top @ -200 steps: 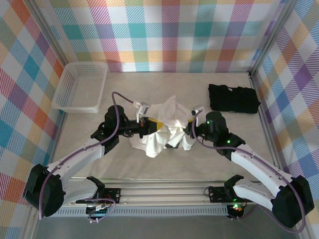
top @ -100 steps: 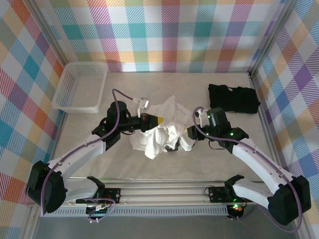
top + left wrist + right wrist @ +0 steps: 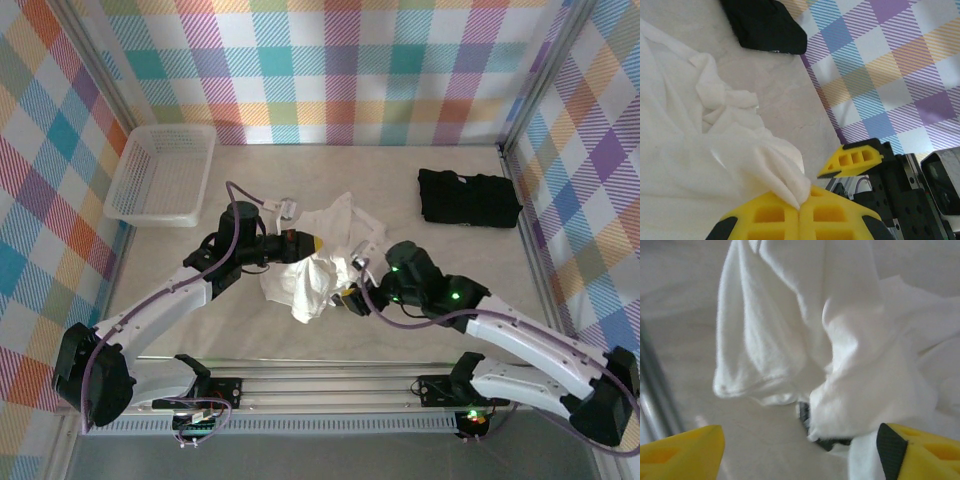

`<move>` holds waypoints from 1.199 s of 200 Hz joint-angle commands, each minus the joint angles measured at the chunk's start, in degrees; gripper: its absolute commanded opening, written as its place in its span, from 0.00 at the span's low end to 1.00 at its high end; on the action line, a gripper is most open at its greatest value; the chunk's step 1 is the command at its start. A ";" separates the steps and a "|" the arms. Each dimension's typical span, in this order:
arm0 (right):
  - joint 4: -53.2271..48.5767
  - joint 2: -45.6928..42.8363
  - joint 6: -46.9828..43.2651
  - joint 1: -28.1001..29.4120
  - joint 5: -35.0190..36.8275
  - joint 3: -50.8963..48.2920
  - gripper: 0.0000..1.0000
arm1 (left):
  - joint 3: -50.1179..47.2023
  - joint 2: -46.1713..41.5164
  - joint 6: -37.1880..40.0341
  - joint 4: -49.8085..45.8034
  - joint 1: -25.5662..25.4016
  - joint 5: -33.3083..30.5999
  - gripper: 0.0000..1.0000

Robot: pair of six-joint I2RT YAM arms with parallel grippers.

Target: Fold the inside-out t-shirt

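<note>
From left wrist: left gripper (image 3: 799, 204) pinched shut on t-shirt (image 3: 695, 150) fold, black garment (image 3: 765, 25) beyond. From right wrist: right gripper (image 3: 800, 450) spread wide, clasping nothing.

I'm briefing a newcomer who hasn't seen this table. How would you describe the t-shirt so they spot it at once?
On the table, look at the middle: the t-shirt is the crumpled white heap there. Its neighbours differ: a black garment folded flat far right, a rigid white basket far left.
</note>
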 commanded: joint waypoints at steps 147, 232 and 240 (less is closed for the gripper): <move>25.45 12.21 27.39 -20.38 -53.59 4.68 0.00 | 6.25 -0.68 12.31 -19.83 1.71 -30.33 0.09; 34.98 20.13 37.92 -21.66 -52.06 5.20 0.00 | -1.85 -13.23 16.72 -21.05 -7.00 -34.83 0.51; 34.61 20.26 37.71 -21.84 -51.97 5.22 0.00 | -3.32 -14.08 18.14 -18.73 -7.47 -31.30 0.51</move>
